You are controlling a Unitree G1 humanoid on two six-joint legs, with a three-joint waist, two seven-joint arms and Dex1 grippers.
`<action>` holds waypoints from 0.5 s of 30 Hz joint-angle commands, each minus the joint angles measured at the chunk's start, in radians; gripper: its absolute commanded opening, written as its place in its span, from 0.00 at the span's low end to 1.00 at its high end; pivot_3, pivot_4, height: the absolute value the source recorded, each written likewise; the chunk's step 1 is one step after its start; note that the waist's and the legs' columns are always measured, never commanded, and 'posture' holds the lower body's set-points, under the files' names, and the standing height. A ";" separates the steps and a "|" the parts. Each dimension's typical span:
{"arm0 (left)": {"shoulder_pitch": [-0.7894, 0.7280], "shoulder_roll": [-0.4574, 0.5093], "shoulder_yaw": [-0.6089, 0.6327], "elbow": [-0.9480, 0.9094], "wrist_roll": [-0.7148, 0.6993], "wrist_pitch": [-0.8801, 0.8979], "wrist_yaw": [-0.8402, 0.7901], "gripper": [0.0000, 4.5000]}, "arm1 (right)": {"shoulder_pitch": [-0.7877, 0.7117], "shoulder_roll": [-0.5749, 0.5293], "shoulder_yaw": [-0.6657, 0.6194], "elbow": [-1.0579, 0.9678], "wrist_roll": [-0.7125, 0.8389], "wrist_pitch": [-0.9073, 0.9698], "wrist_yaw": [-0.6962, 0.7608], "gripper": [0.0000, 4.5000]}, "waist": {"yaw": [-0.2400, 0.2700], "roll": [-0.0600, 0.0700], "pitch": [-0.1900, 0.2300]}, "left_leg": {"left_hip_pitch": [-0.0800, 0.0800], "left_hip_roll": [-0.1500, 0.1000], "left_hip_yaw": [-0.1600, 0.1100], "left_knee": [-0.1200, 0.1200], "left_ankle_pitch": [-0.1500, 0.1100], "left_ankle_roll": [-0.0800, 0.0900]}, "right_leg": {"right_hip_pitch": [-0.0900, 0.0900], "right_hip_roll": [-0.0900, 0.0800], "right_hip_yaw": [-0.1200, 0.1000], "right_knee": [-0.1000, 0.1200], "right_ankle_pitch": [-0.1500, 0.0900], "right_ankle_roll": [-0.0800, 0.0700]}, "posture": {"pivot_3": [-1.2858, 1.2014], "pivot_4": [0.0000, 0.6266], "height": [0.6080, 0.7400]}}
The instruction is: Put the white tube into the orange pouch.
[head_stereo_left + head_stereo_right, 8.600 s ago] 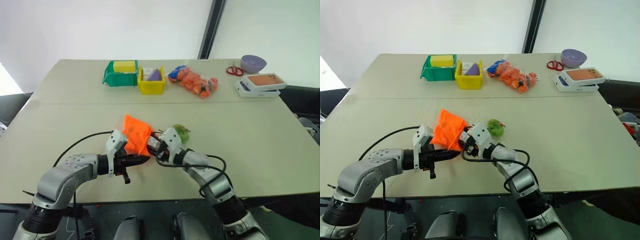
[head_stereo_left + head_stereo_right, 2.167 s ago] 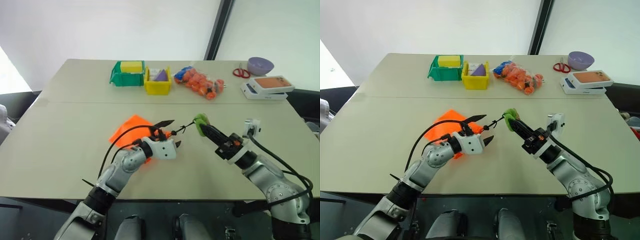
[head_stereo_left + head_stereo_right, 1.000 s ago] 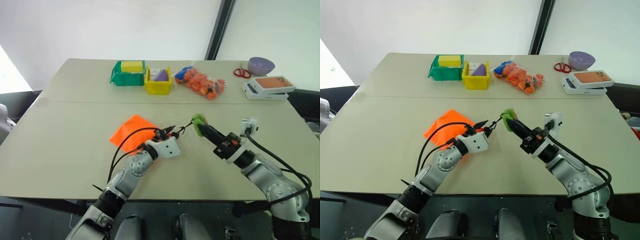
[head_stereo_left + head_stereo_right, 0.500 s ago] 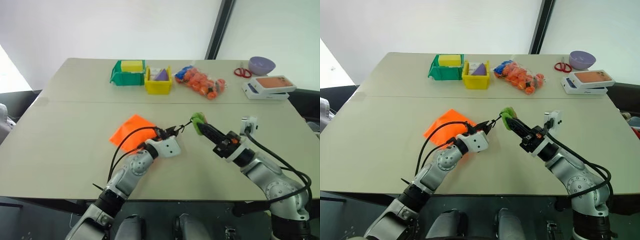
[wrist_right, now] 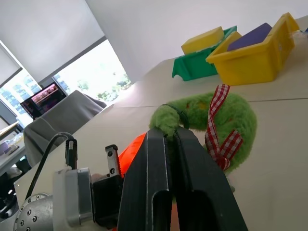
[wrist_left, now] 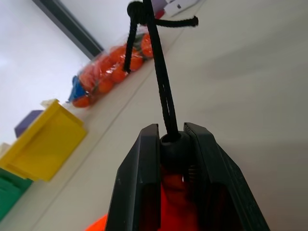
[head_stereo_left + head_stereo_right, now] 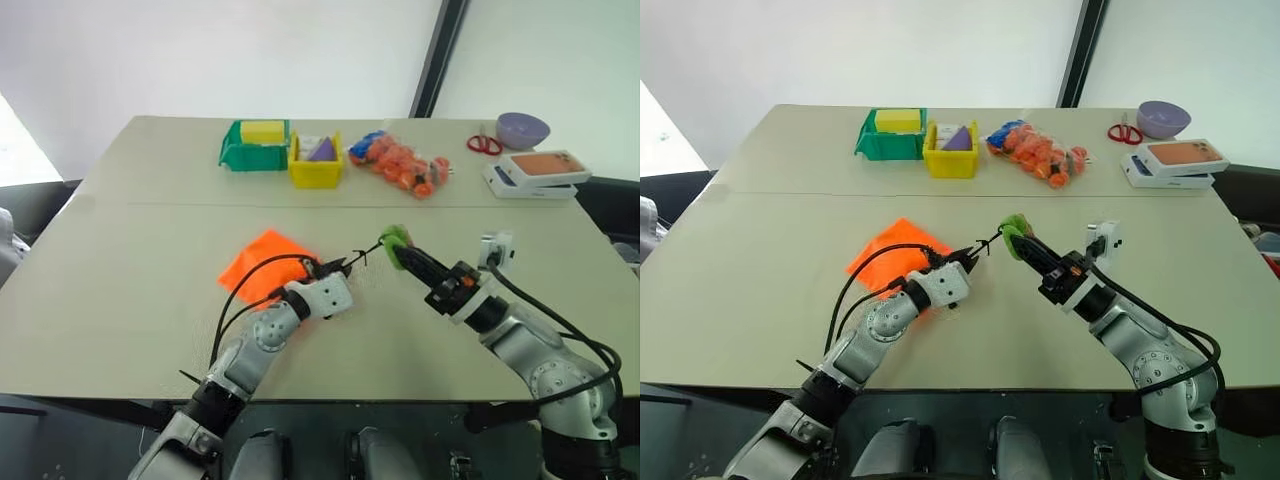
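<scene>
1. The orange pouch [image 7: 263, 262] lies flat on the table [image 7: 130, 260], at about 9 o'clock from the left gripper [image 7: 340, 268]. Its near edge is hidden behind that gripper's white housing.
2. The white tube cannot be made out in any view; its location cannot be stated.
3. The black cord [image 6: 162, 91] runs from the pouch mouth up toward the green plush ring [image 5: 211, 115]. The cord lock [image 6: 171, 142] sits on it.
4. The left gripper is clamped on the cord lock, as the left wrist view shows. One second earlier its fingers stood wider apart around the cord; they have since come together on the lock.
5. The right gripper [image 7: 402, 252], at 3 o'clock from the left one, is pinched together on the green plush ring, as before.
6. A red-checked ribbon [image 5: 217, 126] hangs on the ring; how the cord attaches there is hard to make out.
7. At 12 o'clock stand a green bin [image 7: 254, 150], a yellow bin [image 7: 317, 165] and a bag of orange pieces [image 7: 400, 166].
</scene>
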 commanded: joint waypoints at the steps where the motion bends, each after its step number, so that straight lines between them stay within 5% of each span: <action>1: 0.012 0.019 0.017 -0.051 -0.029 -0.003 -0.027 0.06 | -0.014 -0.004 -0.016 -0.019 -0.001 -0.028 0.002 0.00 | 0.000 0.000 0.000 | 0.000 0.000 0.000 0.000 0.000 0.000 | 0.000 0.000 0.000 0.000 0.000 0.000 | 0.52 0.24 1.00; 15: 0.072 0.158 0.062 -0.125 -0.049 0.021 -0.096 0.06 | -0.068 0.017 -0.032 0.111 -0.159 -0.122 -0.078 0.00 | -0.001 0.001 0.000 | 0.000 0.000 0.000 -0.001 0.000 0.000 | -0.001 -0.001 0.000 -0.001 0.000 -0.001 | 0.52 0.24 1.00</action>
